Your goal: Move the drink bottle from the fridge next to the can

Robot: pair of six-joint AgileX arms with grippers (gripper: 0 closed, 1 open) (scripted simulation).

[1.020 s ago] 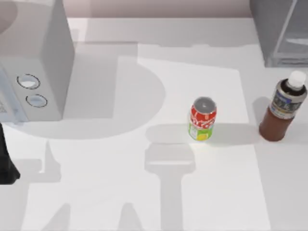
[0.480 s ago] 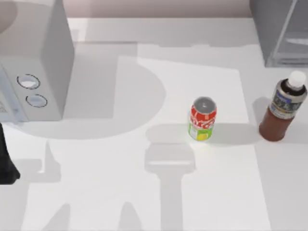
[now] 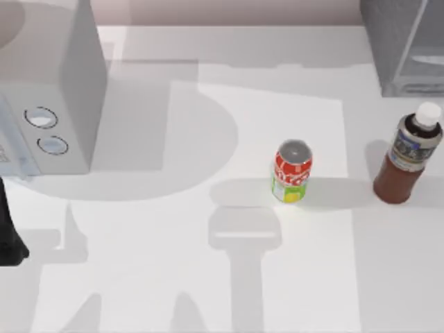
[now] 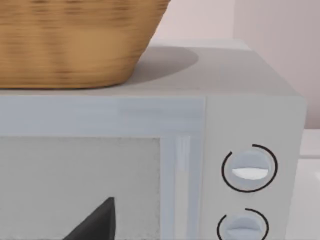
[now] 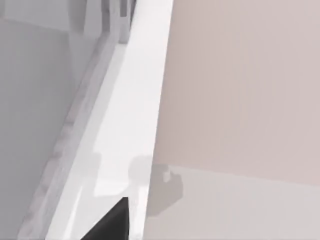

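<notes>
Drink bottle [image 3: 409, 161] upright near table's right edge, outside fridge [image 3: 402, 45], can [image 3: 292, 171] well apart toward centre. Right arm nearer; end effector state: cannot tell.

White lettering on the can [image 3: 293, 171], unreadable; bottle label [image 3: 408, 148] likewise illegible

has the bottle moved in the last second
No. In the top view the bottle stands upright to the right of the can, in front of the fridge, with the same gap to the can as a second ago.
</notes>
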